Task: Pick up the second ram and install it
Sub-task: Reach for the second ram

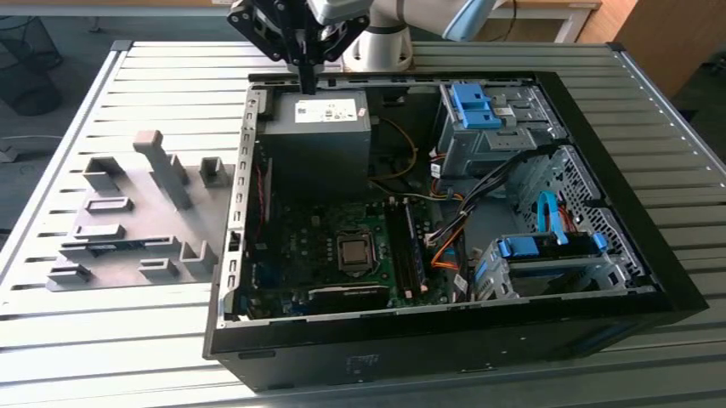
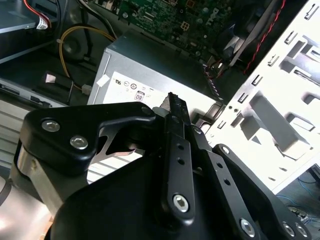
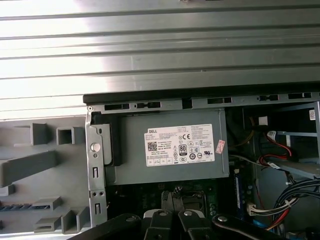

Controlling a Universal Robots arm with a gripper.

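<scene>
Second ram [image 1: 114, 247] edge-up in grey fixture [image 1: 170, 174], long axis along exterior view's left-right, claw [image 1: 306, 85] closed, empty

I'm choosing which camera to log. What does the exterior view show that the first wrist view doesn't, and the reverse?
Exterior view, not first wrist view: the processor and blue drive caddies. First wrist view, not exterior view: the readable DELL name on the power supply. Both: the power supply, the grey fixture blocks beside the case, and the gripper.

One computer case [image 1: 454, 348], one power supply [image 1: 318, 144], two blue drive brackets [image 1: 474, 106].
</scene>
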